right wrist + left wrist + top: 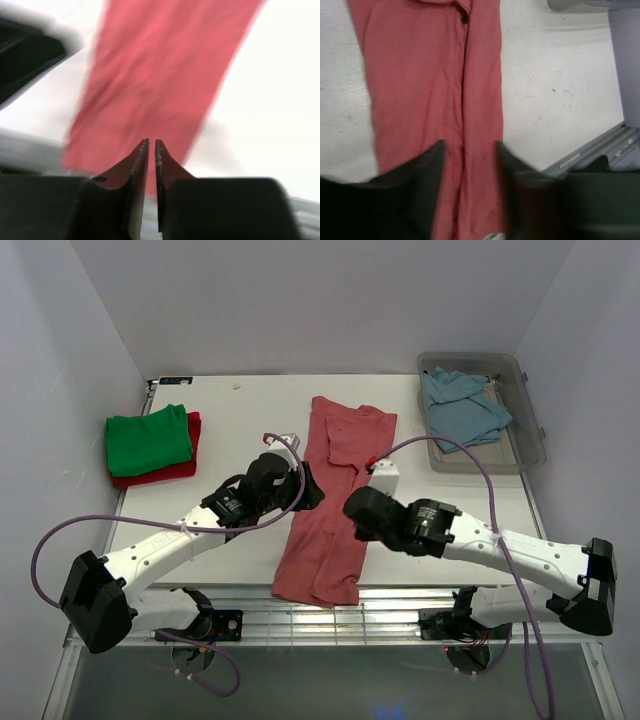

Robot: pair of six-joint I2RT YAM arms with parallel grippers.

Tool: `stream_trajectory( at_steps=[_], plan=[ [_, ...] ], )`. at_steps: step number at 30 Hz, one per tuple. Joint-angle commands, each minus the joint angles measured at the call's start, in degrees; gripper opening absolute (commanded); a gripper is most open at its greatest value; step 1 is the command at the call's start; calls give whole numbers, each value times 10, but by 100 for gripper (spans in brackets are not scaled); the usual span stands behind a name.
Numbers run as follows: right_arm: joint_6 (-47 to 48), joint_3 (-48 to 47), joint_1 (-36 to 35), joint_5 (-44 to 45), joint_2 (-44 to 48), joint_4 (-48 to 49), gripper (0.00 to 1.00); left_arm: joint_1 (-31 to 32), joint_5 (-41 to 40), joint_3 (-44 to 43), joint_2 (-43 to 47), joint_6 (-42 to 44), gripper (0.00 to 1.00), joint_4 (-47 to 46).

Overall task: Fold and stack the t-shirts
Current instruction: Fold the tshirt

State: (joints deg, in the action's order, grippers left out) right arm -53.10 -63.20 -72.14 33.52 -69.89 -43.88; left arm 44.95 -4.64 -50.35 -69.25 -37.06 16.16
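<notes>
The salmon-pink t-shirt (335,490) lies in the table's middle, folded lengthwise into a long strip from far to near edge; it also fills the left wrist view (425,85) and the right wrist view (160,70). My left gripper (312,488) is at the strip's left edge, open, its fingers (470,147) hovering over the cloth and holding nothing. My right gripper (353,512) is at the strip's right edge, jaws (152,142) shut and empty above the cloth. A folded bright green t-shirt (148,438) rests on a folded red one (170,472) at the far left. A light blue t-shirt (462,405) lies crumpled in the bin.
The clear plastic bin (530,445) stands at the far right of the white table (230,420). A metal rail (400,605) runs along the table's near edge, beside the strip's near end. White walls close in the sides and back.
</notes>
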Motion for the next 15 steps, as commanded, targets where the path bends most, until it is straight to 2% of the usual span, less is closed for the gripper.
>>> stream_trajectory(
  at_steps=[1, 4, 6, 11, 15],
  plan=[
    [60, 83, 130, -6, 12, 63, 8, 1, 46, 8, 9, 3, 38, -44],
    [135, 79, 196, -33, -20, 105, 8, 2, 77, 5, -8, 1, 7, -53],
    [179, 57, 218, -30, -68, 125, 8, 5, 96, 4, -23, 0, 0, -64],
    [239, -25, 259, -16, -165, 168, 8, 15, 128, 2, -56, 1, 0, -97],
    [277, -65, 317, -47, -224, 194, 8, 18, 131, 1, -82, 3, 0, -102]
  ],
)
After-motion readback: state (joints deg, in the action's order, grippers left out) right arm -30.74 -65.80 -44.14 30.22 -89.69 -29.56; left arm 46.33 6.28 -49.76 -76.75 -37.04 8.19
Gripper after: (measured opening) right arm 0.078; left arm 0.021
